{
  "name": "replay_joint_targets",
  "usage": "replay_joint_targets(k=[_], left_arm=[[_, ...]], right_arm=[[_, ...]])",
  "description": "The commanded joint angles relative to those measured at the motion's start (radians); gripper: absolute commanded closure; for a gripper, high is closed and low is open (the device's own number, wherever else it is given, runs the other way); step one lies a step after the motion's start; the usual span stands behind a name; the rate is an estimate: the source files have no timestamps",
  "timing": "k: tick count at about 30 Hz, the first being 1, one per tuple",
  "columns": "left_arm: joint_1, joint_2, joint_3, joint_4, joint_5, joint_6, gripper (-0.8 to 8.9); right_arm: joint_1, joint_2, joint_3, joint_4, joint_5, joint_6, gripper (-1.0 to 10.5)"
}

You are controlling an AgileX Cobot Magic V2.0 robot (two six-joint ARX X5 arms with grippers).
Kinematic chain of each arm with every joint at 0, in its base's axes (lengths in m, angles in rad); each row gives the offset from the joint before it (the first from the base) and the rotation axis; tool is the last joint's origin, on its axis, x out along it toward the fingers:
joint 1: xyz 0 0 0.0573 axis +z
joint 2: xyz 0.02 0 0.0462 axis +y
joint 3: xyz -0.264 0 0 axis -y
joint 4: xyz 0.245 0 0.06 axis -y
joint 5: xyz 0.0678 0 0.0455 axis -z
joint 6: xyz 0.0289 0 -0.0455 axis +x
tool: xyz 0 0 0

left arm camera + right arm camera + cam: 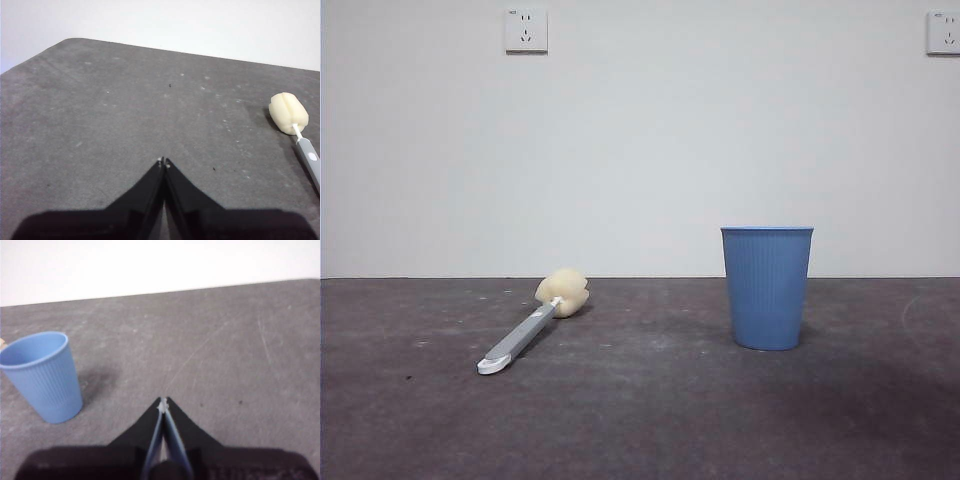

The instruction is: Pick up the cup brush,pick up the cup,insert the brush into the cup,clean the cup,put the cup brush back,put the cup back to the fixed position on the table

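The cup brush [532, 323] lies flat on the table [640, 420] at the left, its pale-yellow sponge head away from the camera and its white tip nearest. It also shows in the left wrist view [294, 125], off to the side of my left gripper [164, 161], which is shut and empty above bare table. The blue ribbed cup [767, 287] stands upright at the right. In the right wrist view the cup [44, 376] stands apart from my right gripper [163, 402], which is shut and empty. Neither gripper shows in the front view.
A white wall runs behind the table's far edge, with two sockets [526, 31] high on it. The table's far edge and rounded corner show in the left wrist view [75, 41].
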Motion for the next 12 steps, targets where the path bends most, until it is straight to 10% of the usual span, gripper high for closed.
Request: replay_joint_targets(k=[1,12], left_arm=[[0.003,-0.003,-0.01,-0.004,0.001,-0.003,8.17],[0.003,-0.003,-0.01,-0.004,0.001,-0.003,8.17]], right_arm=[[-0.003,-0.031,-0.026,-0.003,0.002,0.04,9.5],[-0.003,-0.087,-0.028,-0.141,0.002,0.04,9.5]])
